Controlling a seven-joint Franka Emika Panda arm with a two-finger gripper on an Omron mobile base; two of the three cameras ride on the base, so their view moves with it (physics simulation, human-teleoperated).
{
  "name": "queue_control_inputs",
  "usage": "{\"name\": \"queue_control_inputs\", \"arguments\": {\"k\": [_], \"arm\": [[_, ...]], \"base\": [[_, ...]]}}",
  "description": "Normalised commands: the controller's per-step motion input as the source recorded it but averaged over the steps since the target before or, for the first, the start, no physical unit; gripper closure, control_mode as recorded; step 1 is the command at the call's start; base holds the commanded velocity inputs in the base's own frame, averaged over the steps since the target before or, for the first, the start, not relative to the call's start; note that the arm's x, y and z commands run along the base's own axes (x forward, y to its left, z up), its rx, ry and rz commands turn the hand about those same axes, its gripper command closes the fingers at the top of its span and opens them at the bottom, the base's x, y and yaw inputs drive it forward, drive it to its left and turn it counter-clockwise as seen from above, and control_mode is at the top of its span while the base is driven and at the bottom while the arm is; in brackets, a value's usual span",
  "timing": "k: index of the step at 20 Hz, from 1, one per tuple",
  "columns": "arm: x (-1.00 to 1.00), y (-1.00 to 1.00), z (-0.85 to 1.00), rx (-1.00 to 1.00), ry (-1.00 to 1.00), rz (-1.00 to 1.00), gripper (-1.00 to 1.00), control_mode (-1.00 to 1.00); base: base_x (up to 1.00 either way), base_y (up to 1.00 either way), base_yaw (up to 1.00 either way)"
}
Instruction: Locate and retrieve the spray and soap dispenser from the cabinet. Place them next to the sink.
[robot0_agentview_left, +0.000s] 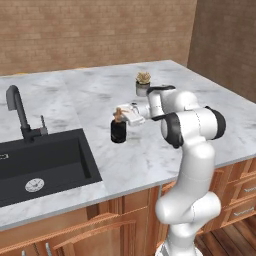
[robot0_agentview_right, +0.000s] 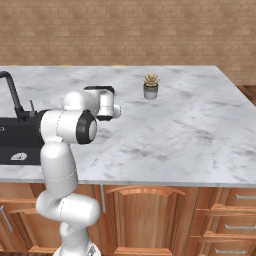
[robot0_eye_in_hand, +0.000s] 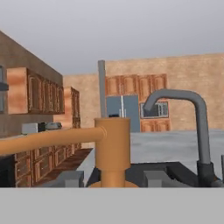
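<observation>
So the jaws are pinched on the soap dispenser (robot0_agentview_left: 118, 129) — the gripper (robot0_agentview_left: 121, 118) has it up near the bronze pump, which sits right between the two finger tips in the hand view. The black bottle stands upright on the marble counter (robot0_agentview_left: 150, 150), just to the right of the sink (robot0_agentview_left: 45, 162), near its corner. The tall black faucet (robot0_agentview_left: 19, 111) is further left behind the basin — and a little potted plant (robot0_agentview_left: 143, 83) sits behind the arm, well apart.
</observation>
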Motion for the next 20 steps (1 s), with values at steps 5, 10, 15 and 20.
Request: {"name": "queue_control_inputs", "arguments": {"k": [5,10,15,20], "arm": [[0.15,0.22,-0.29,-0.07,-0.03,-0.14,1.0,-1.0],[0.16,0.11,-0.22,-0.04,-0.11,-0.07,1.0,-1.0],[0.13,0.05,-0.23,-0.02,-0.08,-0.04,1.0,-1.0],[0.19,0.0,-0.3,-0.01,-0.01,-0.02,1.0,-1.0]], "base": [[0.0,0.0,0.0],[0.0,0.0,0.0],[0.0,0.0,0.0],[0.0,0.0,0.0]]}}
